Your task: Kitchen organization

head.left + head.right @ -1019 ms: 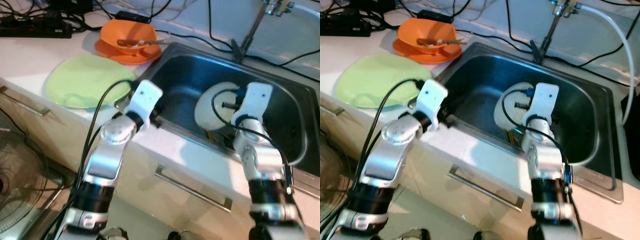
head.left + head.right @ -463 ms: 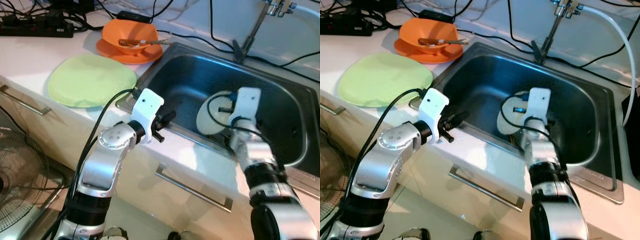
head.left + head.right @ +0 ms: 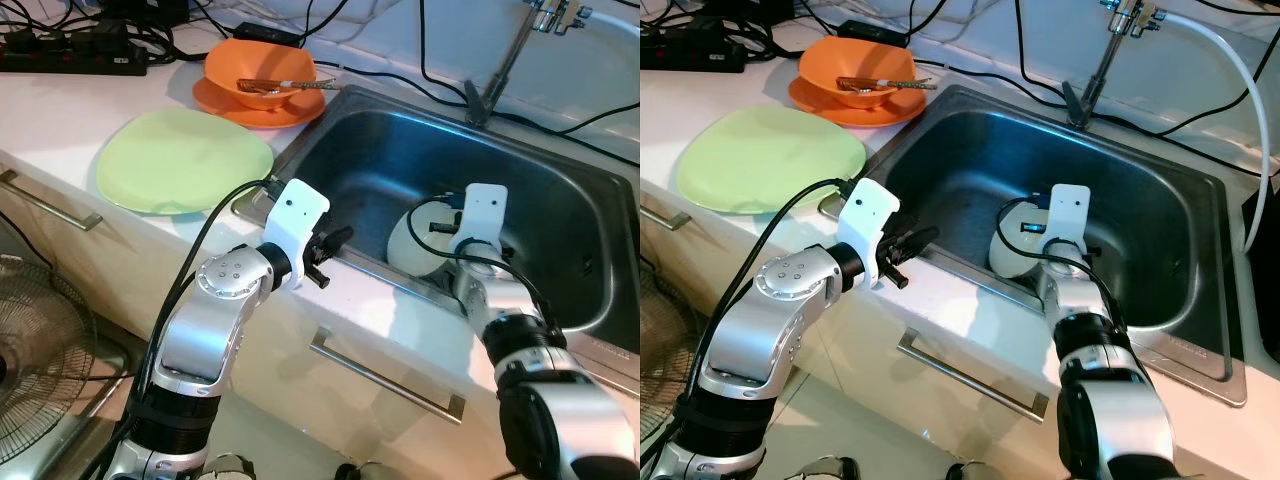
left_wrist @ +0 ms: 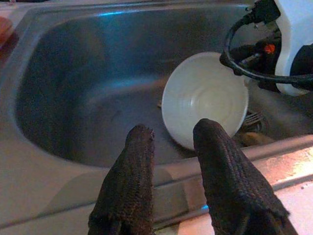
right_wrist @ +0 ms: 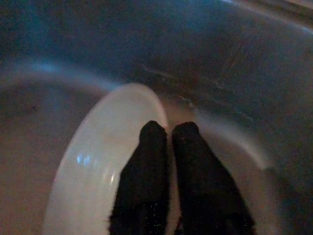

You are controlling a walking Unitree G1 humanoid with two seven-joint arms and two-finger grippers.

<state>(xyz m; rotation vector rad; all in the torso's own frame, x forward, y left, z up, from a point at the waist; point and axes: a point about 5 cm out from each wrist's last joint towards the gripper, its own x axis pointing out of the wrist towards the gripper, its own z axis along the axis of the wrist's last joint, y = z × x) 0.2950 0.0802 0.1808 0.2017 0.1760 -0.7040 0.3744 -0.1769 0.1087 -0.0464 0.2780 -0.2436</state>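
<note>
We look down on a white worktop (image 3: 60, 110) with a steel sink (image 3: 560, 215) set into it; black cables trail along the back, and a tap (image 3: 505, 60) stands behind the basin; on the worktop lie a green plate (image 3: 180, 160) and, further back, an orange bowl (image 3: 262, 75) on an orange plate, with a utensil resting across it. In the left eye view our left gripper (image 3: 335, 245) hovers at the near rim of the sink, its fingers pointing over the basin; our right gripper (image 3: 1025, 225) reaches down into the sink against a white bowl (image 3: 410, 250), which sits tilted on its edge near the front wall.

In the left wrist view the two fingers (image 4: 129, 181) stand slightly spread with nothing between them, above the sink rim; beyond them the white bowl (image 4: 203, 98) leans with its hollow towards us, the right arm's white wrist housing just beside it.

In the right wrist view the fingers (image 5: 146, 181) are pressed close together, a thin gap between them, lying over the bowl's rim (image 5: 98, 147); whether they pinch it we cannot tell.
</note>
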